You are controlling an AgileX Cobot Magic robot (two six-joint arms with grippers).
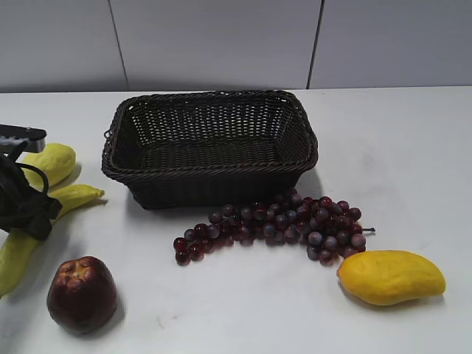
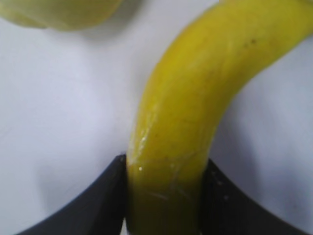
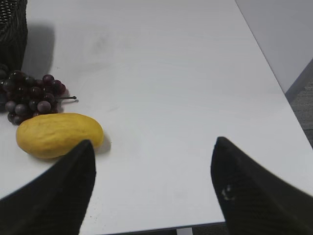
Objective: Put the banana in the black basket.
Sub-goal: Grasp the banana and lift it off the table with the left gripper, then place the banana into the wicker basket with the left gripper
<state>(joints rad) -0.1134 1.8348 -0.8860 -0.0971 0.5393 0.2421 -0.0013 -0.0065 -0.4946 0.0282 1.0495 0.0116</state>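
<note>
The banana (image 1: 74, 196) lies on the white table at the far left, long, curved and yellow-green. My left gripper (image 1: 29, 214) is shut on the banana around its middle; in the left wrist view the banana (image 2: 195, 98) fills the gap between both fingers (image 2: 164, 196) and still seems to rest on the table. The black basket (image 1: 210, 144) stands empty at the table's centre, to the right of the banana. My right gripper (image 3: 151, 161) is open and empty above the table's right front, not seen in the exterior view.
A pale yellow lemon (image 1: 50, 162) lies just behind the banana. A dark red apple (image 1: 81, 293) sits at the front left. Purple grapes (image 1: 280, 225) lie before the basket. An orange-yellow mango (image 1: 391, 276) lies at the front right, also in the right wrist view (image 3: 58, 134).
</note>
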